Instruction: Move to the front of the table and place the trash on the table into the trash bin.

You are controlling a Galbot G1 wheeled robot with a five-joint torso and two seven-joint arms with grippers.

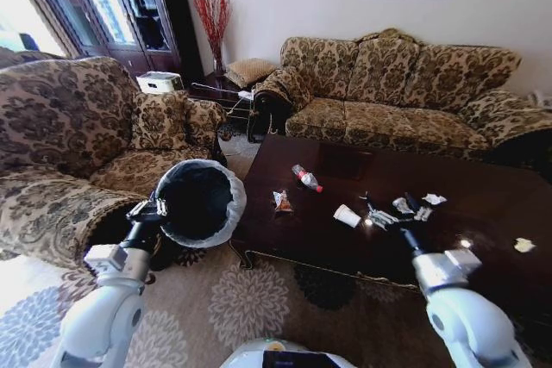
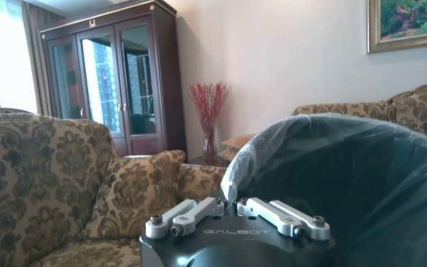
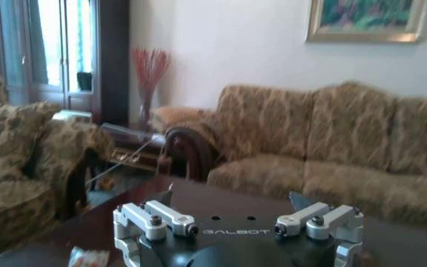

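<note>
Head view: left hand (image 1: 148,209) grips the trash bin (image 1: 200,202) rim beside the table (image 1: 483,239); right hand (image 1: 405,232) spread wide above crushed can (image 1: 379,216); we'd pinch its stiff, light, slippery sides.

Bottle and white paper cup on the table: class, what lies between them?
Bare dark tabletop separates the bottle from the paper cup, seen in the head view.

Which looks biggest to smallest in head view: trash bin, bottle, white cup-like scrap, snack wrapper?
1. trash bin, by far, though it sits nearer the camera.
2. bottle.
3. white cup-like scrap and snack wrapper look about alike; not ranking them.
</note>
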